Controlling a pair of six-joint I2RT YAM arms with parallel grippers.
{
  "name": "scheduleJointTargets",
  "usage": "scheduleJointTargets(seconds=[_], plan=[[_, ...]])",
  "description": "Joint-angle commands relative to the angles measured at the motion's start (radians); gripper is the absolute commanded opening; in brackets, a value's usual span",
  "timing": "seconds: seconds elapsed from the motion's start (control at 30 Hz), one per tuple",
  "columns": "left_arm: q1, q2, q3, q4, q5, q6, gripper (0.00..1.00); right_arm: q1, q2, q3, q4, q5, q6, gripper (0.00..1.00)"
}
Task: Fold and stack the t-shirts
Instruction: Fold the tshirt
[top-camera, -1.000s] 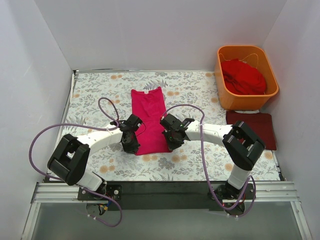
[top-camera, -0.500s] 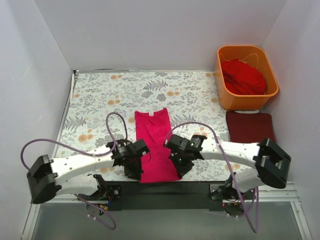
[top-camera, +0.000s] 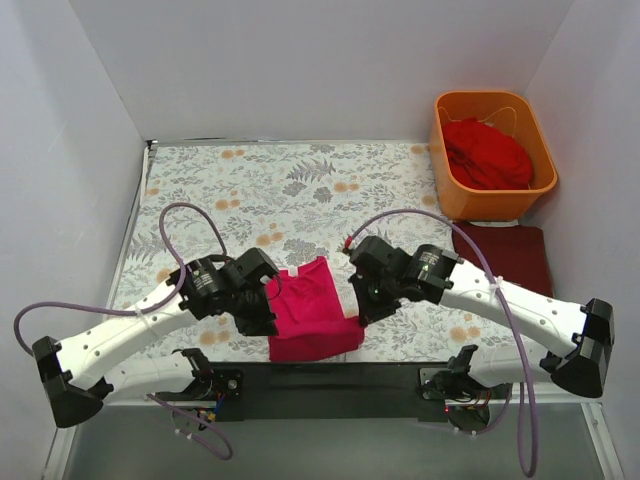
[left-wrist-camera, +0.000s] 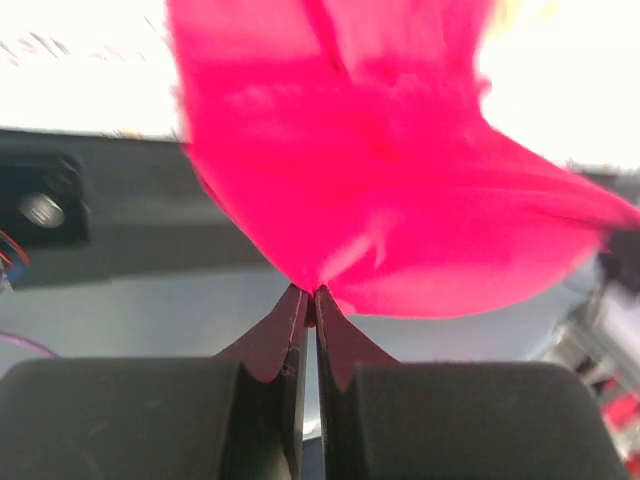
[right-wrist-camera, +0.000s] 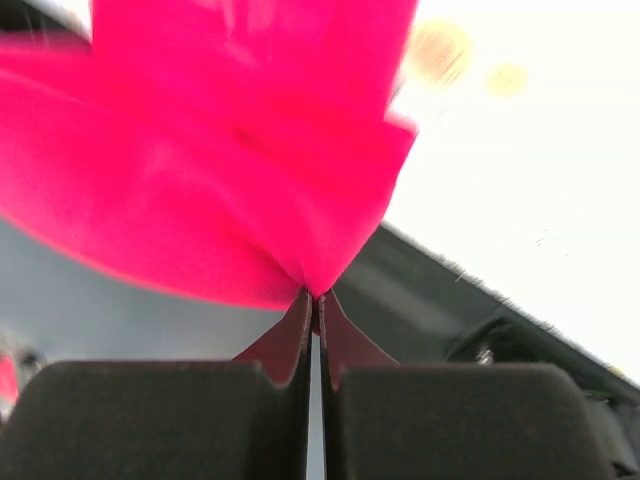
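The magenta-pink t-shirt (top-camera: 312, 312) hangs between my two grippers near the table's front edge, its lower part just short of the edge. My left gripper (top-camera: 266, 322) is shut on its left side; in the left wrist view the fabric (left-wrist-camera: 380, 170) is pinched at the fingertips (left-wrist-camera: 298, 308). My right gripper (top-camera: 362, 312) is shut on its right side, shown in the right wrist view (right-wrist-camera: 230, 160). A dark maroon t-shirt (top-camera: 502, 256) lies folded at the right. A scarlet t-shirt (top-camera: 488, 152) lies crumpled in the orange tub (top-camera: 448, 190).
The grey floral-print cloth (top-camera: 260, 180) covers the table. The black front rail (top-camera: 330, 385) runs along the near edge. White walls enclose the left, back and right sides.
Both grippers carried the pink t-shirt from mid-table toward the front edge, then lifted. The shirt now looks shorter, bunched, its bottom hanging just short of the edge.
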Motion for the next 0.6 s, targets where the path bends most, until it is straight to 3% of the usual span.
scheduleJointTargets(seconds=[0.0,0.57], plan=[[0.126,0.052,0.012,-0.043,-0.064,0.122,0.00,-0.098,0.044,0.089,-0.059,0.069,-0.108,0.01],[0.474,0.117,-0.025,0.228,-0.019,0.338,0.00,-0.289,0.426,0.494,-0.059,-0.055,-0.404,0.01]])
